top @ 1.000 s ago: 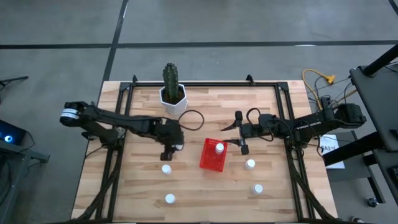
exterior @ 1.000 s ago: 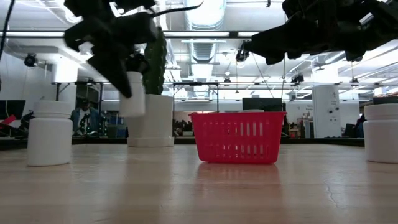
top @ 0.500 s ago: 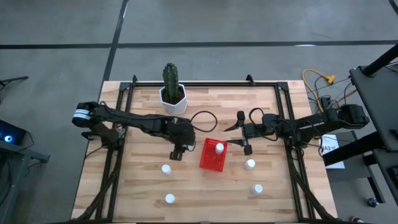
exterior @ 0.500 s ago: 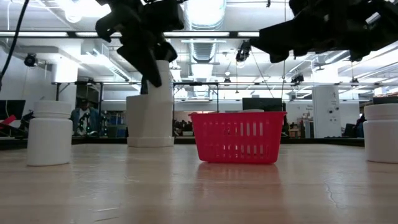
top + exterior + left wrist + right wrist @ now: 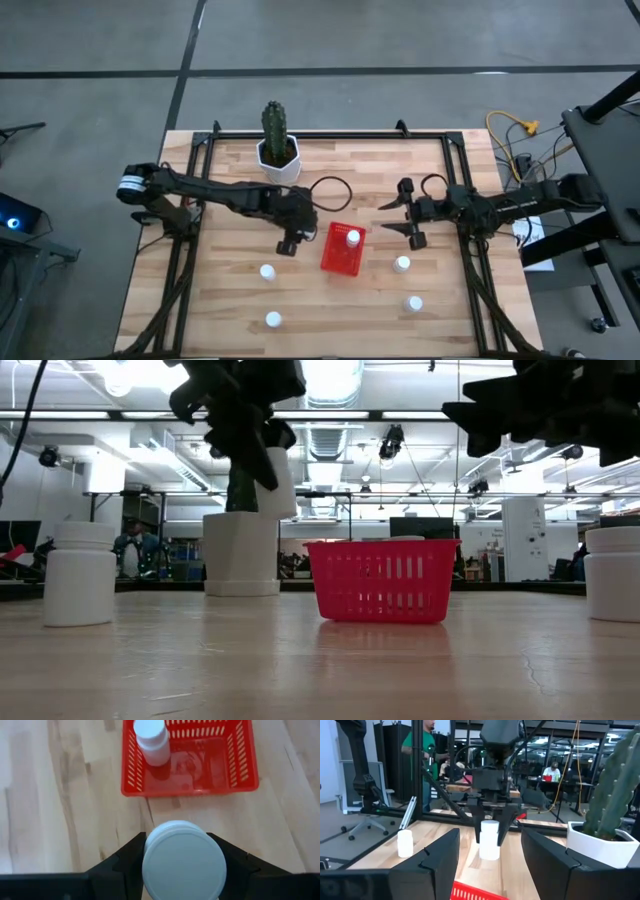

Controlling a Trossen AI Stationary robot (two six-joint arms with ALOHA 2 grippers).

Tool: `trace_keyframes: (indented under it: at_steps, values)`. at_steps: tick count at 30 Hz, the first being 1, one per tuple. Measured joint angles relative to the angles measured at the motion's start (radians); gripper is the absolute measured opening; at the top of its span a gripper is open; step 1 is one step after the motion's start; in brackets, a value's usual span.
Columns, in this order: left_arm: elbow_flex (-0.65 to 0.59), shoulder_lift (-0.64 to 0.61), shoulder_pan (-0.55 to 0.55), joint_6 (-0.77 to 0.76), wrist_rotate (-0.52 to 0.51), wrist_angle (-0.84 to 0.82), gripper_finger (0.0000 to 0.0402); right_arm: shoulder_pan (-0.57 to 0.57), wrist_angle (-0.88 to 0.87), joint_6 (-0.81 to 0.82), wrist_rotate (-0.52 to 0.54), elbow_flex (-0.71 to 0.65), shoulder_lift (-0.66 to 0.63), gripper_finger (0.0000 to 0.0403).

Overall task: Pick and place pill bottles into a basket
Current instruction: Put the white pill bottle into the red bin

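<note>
**Now: six bottles, one held**

High view: four bottles [image 5: 267, 271] stand on the table, one sits in the basket [image 5: 338, 260].

Left wrist view: left gripper [image 5: 183, 870] clamps the sixth bottle [image 5: 183, 859] between its jaws, just short of the basket.

Right wrist view: right gripper [image 5: 490, 854] gapes wide, empty.

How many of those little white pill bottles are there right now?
6. One stands in the red basket, one hangs in the left pincer beside it, and four stand on the table: two left, two right. None seems hidden.
</note>
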Motion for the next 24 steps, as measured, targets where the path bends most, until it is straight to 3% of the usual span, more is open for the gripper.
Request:
trace_keyframes:
  at_steps: [10, 24]
  values:
    - [0.084, 0.026, 0.003, 0.047, 0.004, -0.002, 0.0161, 0.0, 0.002, -0.001, 0.0, 0.007, 0.01, 0.0203]
    - [0.296, 0.264, 0.004, 0.124, 0.036, -0.066, 0.0161, 0.005, 0.036, -0.011, -0.053, 0.001, -0.002, 0.0203]
